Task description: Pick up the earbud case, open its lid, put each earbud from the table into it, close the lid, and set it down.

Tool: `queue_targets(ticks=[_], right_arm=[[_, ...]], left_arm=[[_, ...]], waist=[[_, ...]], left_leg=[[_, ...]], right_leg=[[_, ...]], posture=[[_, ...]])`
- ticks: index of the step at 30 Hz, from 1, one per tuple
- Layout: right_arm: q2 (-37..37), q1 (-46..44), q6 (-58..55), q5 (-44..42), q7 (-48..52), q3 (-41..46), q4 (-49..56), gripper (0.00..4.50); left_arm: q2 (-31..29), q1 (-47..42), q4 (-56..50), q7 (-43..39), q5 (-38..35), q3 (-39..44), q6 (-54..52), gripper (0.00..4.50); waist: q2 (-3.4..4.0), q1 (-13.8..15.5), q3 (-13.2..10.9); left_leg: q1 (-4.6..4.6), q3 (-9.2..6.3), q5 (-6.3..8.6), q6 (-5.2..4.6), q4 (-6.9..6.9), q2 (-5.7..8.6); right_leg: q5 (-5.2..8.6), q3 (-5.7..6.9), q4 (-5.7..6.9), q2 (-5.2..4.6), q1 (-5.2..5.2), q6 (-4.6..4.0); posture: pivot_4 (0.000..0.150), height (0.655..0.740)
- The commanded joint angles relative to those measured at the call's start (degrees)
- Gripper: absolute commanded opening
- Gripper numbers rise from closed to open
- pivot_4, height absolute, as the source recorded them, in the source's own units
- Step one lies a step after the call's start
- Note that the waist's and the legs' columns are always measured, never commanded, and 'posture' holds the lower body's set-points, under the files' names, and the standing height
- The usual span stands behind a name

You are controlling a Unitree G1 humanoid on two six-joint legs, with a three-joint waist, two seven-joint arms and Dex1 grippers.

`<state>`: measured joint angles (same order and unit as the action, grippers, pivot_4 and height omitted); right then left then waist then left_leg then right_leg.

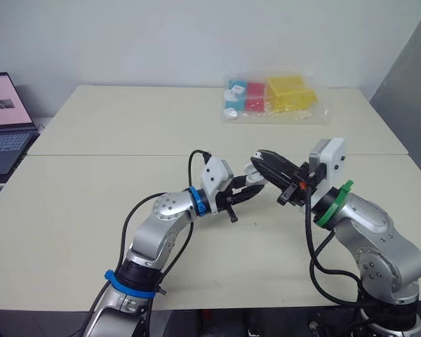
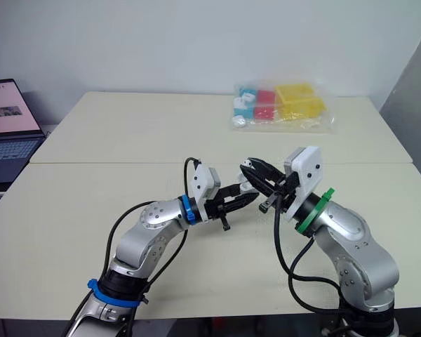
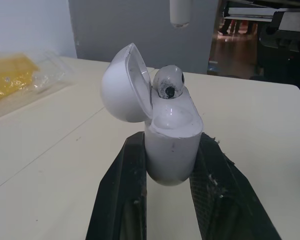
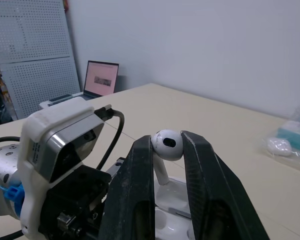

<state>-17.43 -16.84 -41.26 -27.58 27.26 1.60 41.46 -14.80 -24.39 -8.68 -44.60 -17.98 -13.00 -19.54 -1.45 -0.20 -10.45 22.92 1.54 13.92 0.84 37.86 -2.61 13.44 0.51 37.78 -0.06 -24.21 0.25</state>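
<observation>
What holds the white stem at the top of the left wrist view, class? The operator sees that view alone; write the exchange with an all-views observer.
Observer: The right gripper, jaws shut on the second earbud.
Operator: Am I resting on anything?
Observer: No; the left gripper holds the earbud case clear of the table.
Operator: Anything to my left?
Observer: An open laptop beside the table.
</observation>
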Motion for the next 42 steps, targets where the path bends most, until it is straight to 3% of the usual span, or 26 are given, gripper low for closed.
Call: queue_targets(ticks=[1,23,42], right_arm=[[-0.14,0.62,3.8,1.58,-0.66,-2.0,0.08,0.43],[-0.17,7.34,16.48,7.87,-0.53,-7.21,-5.98,0.43],[0.69,10.19,15.61,6.36,-1.84,-7.49,-6.08,0.43]], left_arm=[[0.13,-1.35,-1.4,-0.38,-1.18,1.17,0.59,0.77],[-0.55,-1.42,-2.05,-0.53,-2.24,1.35,-0.73,0.77],[-0.23,-1.54,-2.51,0.14,-2.65,1.89,-1.34,0.77]], waist=[[0.0,0.01,0.0],[0.0,0.03,0.0],[0.0,0.03,0.0]], left_leg=[[0.0,0.0,0.0,0.0,0.0,0.0],[0.01,0.01,0.0,0.0,0.0,0.0],[0.01,0.0,0.0,0.0,-0.01,0.0]], right_leg=[[0.0,0.0,0.0,0.0,0.0,0.0],[0.0,0.0,-0.04,-0.02,0.0,0.0],[0.0,0.0,-0.05,-0.02,0.0,0.0]], posture=[[0.15,0.74],[0.15,0.74],[0.15,0.74]])
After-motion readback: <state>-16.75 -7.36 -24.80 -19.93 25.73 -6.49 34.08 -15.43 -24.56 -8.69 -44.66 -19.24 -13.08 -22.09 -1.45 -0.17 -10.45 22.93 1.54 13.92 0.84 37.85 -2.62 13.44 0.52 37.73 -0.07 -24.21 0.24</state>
